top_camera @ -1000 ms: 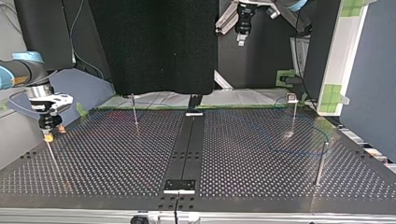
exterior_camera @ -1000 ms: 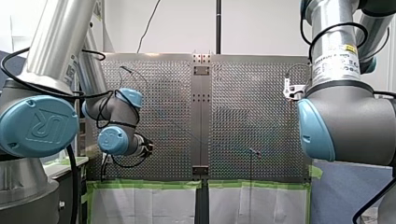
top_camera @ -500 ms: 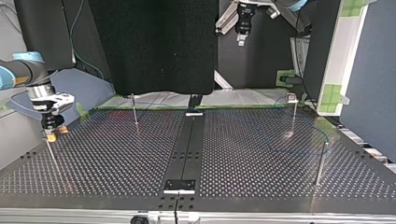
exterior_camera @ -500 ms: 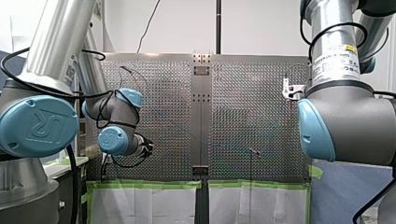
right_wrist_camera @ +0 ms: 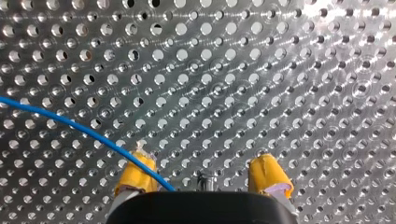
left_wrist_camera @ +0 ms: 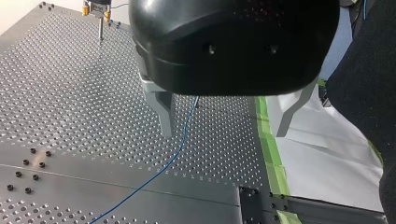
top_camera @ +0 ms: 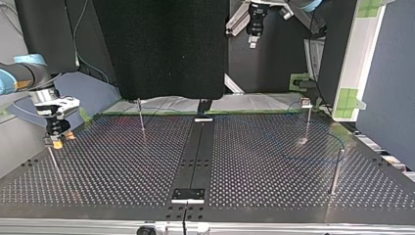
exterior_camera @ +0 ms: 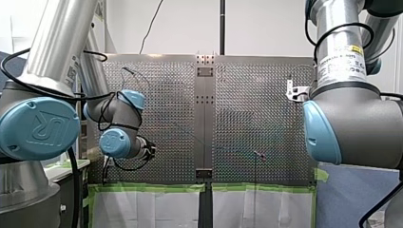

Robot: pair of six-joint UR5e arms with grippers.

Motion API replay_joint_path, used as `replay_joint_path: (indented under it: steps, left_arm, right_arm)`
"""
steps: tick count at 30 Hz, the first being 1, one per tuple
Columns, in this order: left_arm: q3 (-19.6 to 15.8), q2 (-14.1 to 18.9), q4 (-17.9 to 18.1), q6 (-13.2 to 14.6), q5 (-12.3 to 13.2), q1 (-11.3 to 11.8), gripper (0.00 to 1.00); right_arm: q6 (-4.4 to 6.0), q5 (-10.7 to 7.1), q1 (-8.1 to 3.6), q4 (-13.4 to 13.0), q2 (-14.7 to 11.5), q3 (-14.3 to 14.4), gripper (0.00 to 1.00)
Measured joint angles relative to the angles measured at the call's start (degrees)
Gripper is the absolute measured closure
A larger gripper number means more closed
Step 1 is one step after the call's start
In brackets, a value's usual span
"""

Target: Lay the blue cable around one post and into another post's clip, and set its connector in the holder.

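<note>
Right gripper (top_camera: 55, 142), in the top view, hangs just over a thin post (top_camera: 53, 159) at the view's left; in the left wrist view my left gripper (left_wrist_camera: 226, 119) gapes wide above the blue cable (left_wrist_camera: 180, 140); the right wrist view shows the right one's yellow pads (right_wrist_camera: 130, 179) parted, cable crossing one.

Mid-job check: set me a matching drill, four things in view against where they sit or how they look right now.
Things:
1. my left gripper
2. my right gripper
3. blue cable
4. green tape

Places or states:
A. a thin line running across the perforated table
B. yellow pads apart, low over a thin post
C. a strip along the table's edge
D. metal fingers apart, high above the table

Pairs: 1-D, 2-B, 3-A, 4-C.
</note>
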Motion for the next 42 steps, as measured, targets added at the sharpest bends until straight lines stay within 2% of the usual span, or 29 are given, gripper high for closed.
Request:
replay_joint_path:
  steps: [16,22,29,35,42]
  left_arm:
    - [0.00,0.00,-0.22,0.00,-0.04,0.00,0.02]
    - [0.00,0.00,-0.22,0.00,-0.04,0.00,0.02]
    - [-0.01,0.00,-0.22,0.00,-0.04,0.01,0.02]
    - [-0.01,0.00,-0.22,0.00,-0.08,0.01,0.02]
    - [0.00,0.00,-0.22,0.00,-0.12,0.00,0.02]
  right_arm:
    - [-1.74,0.31,0.92,2.50,0.00,0.01,0.01]
    - [-3.49,1.82,1.13,4.63,0.00,0.01,0.01]
    - [-6.81,4.85,1.56,7.91,0.00,0.01,0.01]
    - [-8.34,5.93,2.10,9.13,-0.01,0.01,0.01]
    - [-9.90,6.30,2.84,10.51,-0.02,0.02,0.01]
